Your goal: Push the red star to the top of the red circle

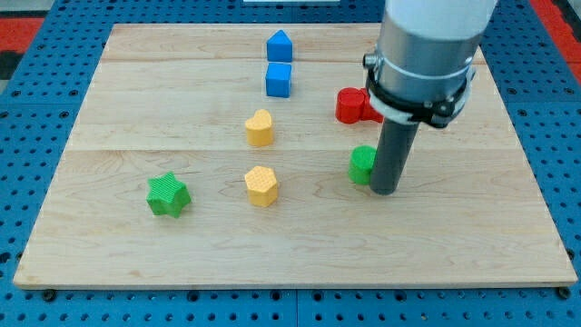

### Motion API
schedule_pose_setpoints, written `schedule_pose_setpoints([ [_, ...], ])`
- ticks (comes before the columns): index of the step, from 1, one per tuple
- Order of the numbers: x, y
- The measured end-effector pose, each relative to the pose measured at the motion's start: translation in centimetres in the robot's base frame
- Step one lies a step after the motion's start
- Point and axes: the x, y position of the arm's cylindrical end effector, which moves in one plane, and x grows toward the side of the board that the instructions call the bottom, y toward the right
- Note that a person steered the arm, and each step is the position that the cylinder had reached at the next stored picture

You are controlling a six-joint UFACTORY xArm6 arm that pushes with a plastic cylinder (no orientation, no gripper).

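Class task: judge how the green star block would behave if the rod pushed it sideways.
The green star looks rigid and squat, so it probably slides rather than tips. Its points may make it rotate if struck off-centre. My tip is far to its right.

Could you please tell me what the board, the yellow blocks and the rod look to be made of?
The board looks like pale wood with a matte finish: grain lines and plank seams show. The two yellow blocks seem to be moulded or printed plastic, with even colour and a faintly ribbed top on the lower one; which, I cannot tell. The rod ending in my tip looks like dark, smooth metal or plastic.
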Motion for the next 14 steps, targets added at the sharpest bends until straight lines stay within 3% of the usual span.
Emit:
schedule_pose_setpoints([
  [1,-0.7,2.9],
  [4,-8.9,7.8],
  [5,-8.9,9.4],
  [8,-7.5,1.7],
  [10,-16.7,1.0],
  [12,-20.8,1.4],
  [13,-24.4,4.3],
  [14,-23.3,11.1],
])
